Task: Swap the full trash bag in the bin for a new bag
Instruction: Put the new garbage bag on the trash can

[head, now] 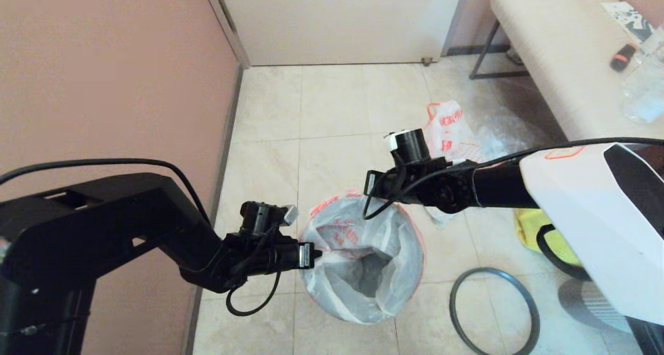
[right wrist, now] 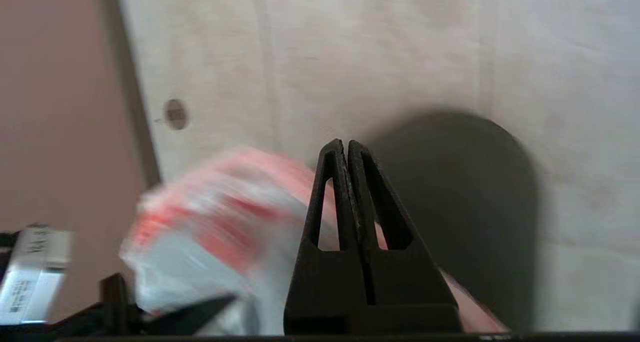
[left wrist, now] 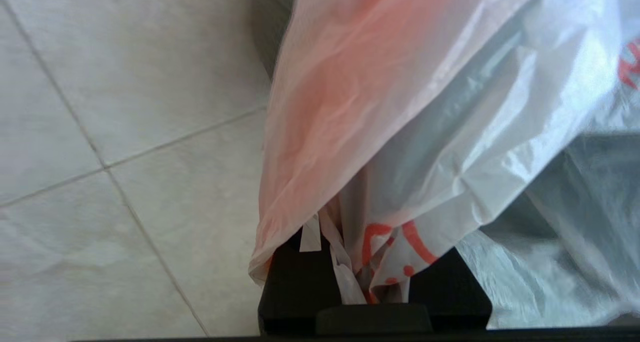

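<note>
The new bag, white with a pink band at its mouth, hangs open in the bin and over its edge. The bin shows only as a dark wall behind the plastic. My left gripper is at the bag's left edge, shut on a bunched fold of the mouth. My right gripper hovers over the bag's far rim, shut and holding nothing. The full trash bag stands on the floor farther back. The grey ring lies flat on the tiles right of the bin.
A pink wall runs close along the left. A yellow tote sits under my right arm. A clear plastic bag lies beside the full bag. A padded bench stands at the back right.
</note>
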